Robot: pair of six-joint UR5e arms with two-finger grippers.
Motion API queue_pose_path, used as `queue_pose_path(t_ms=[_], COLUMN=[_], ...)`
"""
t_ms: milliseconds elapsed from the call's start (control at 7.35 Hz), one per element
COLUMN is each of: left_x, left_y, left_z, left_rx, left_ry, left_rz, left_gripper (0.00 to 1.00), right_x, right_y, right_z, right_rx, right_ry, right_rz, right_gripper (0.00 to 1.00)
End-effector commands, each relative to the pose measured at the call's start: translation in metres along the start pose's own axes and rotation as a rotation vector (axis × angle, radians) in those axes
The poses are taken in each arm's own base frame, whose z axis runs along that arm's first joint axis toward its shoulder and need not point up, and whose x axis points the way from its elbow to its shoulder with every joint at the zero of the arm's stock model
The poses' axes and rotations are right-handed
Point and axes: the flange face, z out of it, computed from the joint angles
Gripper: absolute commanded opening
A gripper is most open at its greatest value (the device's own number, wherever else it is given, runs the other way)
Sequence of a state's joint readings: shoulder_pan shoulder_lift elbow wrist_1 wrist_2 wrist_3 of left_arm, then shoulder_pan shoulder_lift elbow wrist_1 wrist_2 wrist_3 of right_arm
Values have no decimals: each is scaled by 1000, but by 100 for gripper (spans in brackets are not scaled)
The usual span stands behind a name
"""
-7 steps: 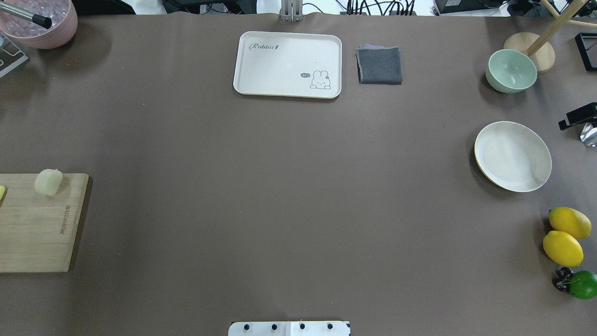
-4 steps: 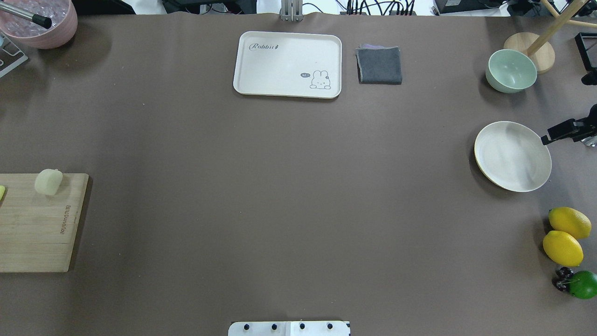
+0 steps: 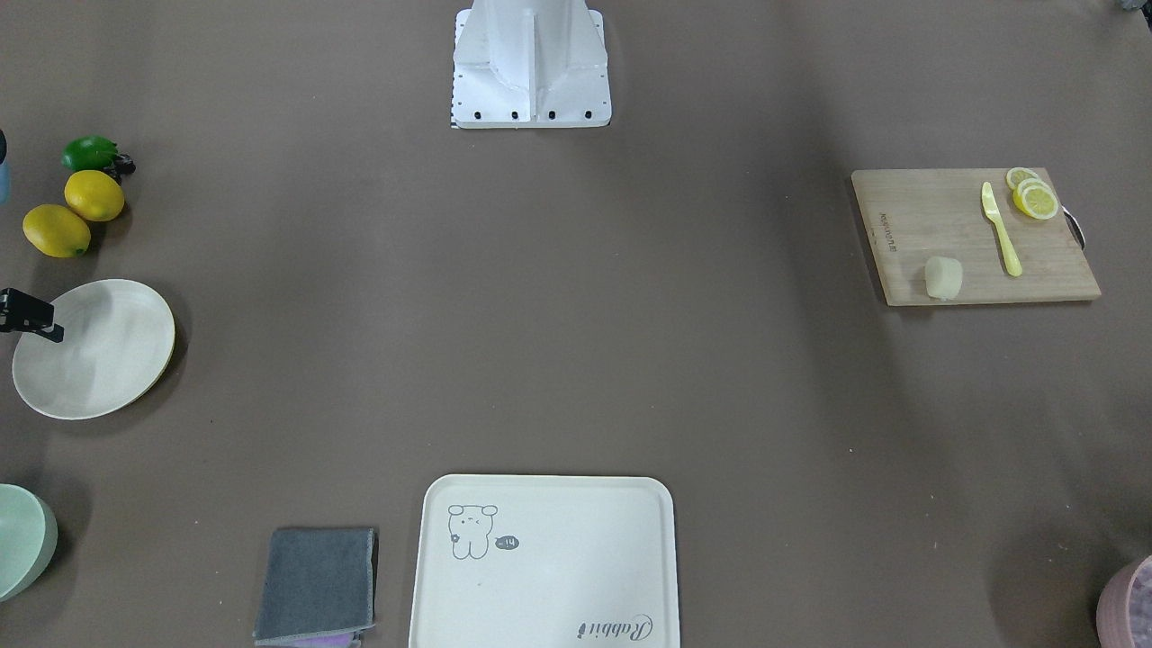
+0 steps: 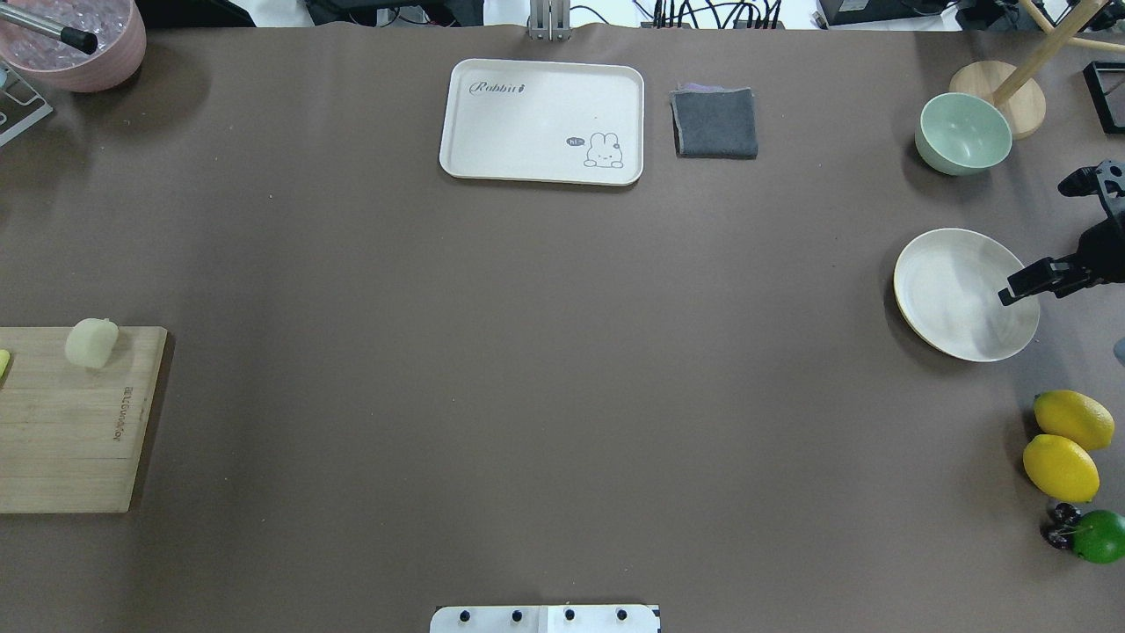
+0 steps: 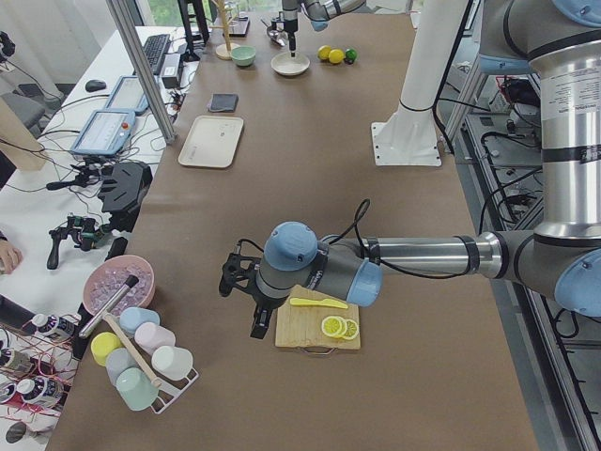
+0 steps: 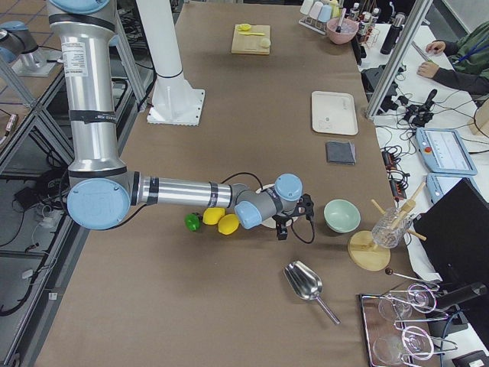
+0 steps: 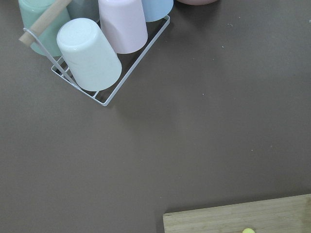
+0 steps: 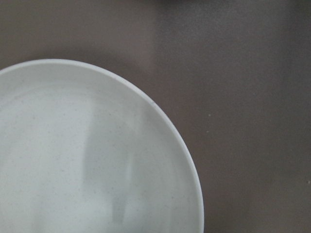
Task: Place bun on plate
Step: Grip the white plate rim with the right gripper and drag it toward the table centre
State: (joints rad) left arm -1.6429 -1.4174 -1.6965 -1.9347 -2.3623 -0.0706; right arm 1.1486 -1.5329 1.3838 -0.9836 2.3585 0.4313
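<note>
The bun [image 4: 91,342] [image 3: 943,277], a pale cream lump, rests on the far corner of the wooden cutting board [image 4: 70,431] at the table's left edge. The round cream plate [image 4: 954,294] [image 3: 94,346] [image 8: 87,160] lies bare at the right side. My right gripper [image 4: 1037,242] hangs open at the plate's right rim, one finger [image 4: 1028,281] over the rim and nothing between the two. My left gripper [image 5: 242,303] appears only in the exterior left view, beside the board's outer side, and I cannot tell whether it is open or shut.
A rabbit tray [image 4: 540,121] and grey cloth [image 4: 714,123] sit at the far edge, a green bowl [image 4: 963,132] beyond the plate. Two lemons [image 4: 1072,420] and a lime [image 4: 1099,536] lie nearer. A yellow knife [image 3: 1001,229] and lemon slices [image 3: 1033,196] share the board. A cup rack [image 7: 92,53] stands left.
My right gripper has come in from the right edge and now reaches over the plate's right rim. The bun and the plate have not moved.
</note>
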Motion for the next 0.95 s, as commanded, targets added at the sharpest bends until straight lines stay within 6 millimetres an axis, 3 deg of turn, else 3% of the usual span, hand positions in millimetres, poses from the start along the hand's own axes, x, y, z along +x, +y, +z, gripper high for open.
queue_pose_path(t_ms=[0,136,680,816], left_x=[0,1,3,3], left_y=[1,0,-1,-1], left_z=[-1,-1,-4,-5], left_rx=[1,2,8,9], left_ry=[0,2,1,1], left_rz=[-3,-1,1,2], left_gripper=[98,98,98,98], right_x=[0,0,-11,-27], right_y=[3,2,-1,-6], right_z=[2,1,-6,-19], right_rx=[18,19,34,43], right_ry=[11,11,-12,-74], right_rz=[-19,-22,-10,44], right_gripper=[27,0,0,0])
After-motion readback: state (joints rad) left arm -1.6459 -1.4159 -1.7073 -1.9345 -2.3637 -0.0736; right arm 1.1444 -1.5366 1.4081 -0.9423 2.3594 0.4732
